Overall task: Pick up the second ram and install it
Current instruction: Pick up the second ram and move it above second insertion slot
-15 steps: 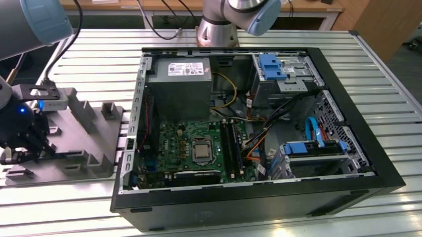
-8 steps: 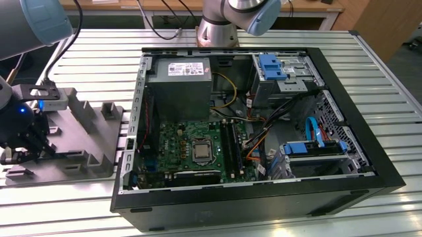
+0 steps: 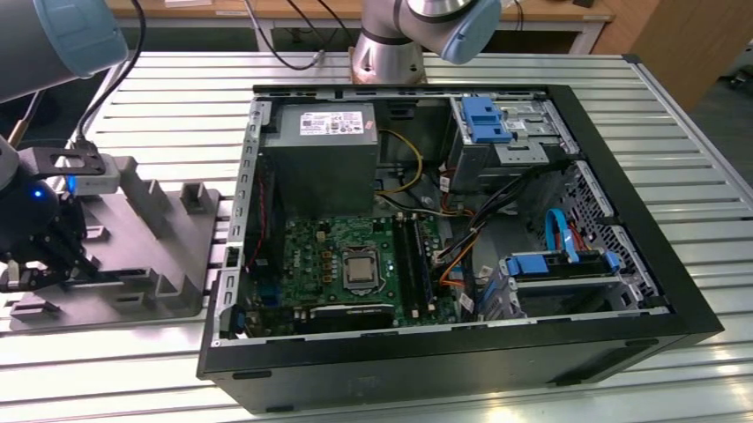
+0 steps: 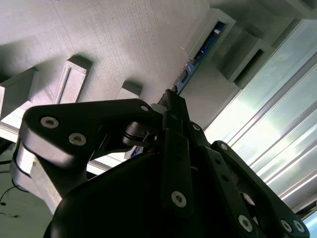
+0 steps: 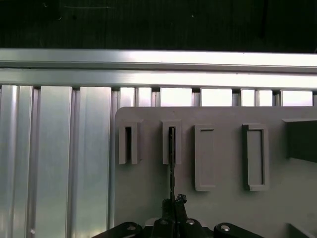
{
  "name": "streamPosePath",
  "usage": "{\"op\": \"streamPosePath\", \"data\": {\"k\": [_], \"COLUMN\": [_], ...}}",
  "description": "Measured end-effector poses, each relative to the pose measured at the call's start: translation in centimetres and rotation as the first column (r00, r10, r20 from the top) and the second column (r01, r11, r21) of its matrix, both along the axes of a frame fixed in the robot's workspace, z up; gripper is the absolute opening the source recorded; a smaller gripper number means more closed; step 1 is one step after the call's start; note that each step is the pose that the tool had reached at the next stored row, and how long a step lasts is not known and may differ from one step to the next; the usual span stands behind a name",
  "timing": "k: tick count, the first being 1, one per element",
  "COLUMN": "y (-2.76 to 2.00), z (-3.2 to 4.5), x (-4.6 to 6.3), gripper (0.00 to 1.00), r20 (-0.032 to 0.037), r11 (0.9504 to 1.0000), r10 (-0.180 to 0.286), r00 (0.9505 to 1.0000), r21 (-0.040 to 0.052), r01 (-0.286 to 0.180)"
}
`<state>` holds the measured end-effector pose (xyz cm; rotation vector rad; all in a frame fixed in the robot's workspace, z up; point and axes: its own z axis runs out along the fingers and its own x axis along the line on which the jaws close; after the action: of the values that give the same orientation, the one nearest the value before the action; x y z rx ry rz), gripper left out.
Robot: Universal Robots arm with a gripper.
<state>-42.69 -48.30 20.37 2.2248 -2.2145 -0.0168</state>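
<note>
The second ram [image 5: 172,163] stands on edge in a slot of the grey holder block [image 5: 223,163]; in the second wrist view its blue-green edge [image 4: 197,58] runs along that slot. My gripper [image 5: 174,204] sits over the near end of the stick, its black fingers [image 4: 174,106] drawn together on it. In the exterior view my gripper [image 3: 35,256] hangs low over the holder block [image 3: 141,256] at the exterior view's left. To the right of the block, the green motherboard [image 3: 353,256] with its long black slot strips [image 3: 412,256] lies in the open computer case [image 3: 253,229].
The holder block has several upright posts and pockets [image 5: 253,156] around the stick. The case walls, a grey power supply [image 3: 320,150], cables and blue drive brackets [image 3: 565,264] crowd the case interior. A ribbed aluminium table [image 3: 694,159] carries everything.
</note>
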Motion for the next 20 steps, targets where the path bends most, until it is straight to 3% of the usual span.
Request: {"op": "streamPosePath", "data": {"k": [16,20], "y": [0.00,0.00], "z": [0.05,0.47], "x": [0.00,-0.01], "gripper": [0.11,0.11], "r20": [0.0000,-0.0001], "r11": [1.0000,1.0000], "r10": [0.009,0.009], "r00": [1.0000,1.0000], "r21": [-0.0001,-0.0002], "r01": [-0.009,-0.009]}}
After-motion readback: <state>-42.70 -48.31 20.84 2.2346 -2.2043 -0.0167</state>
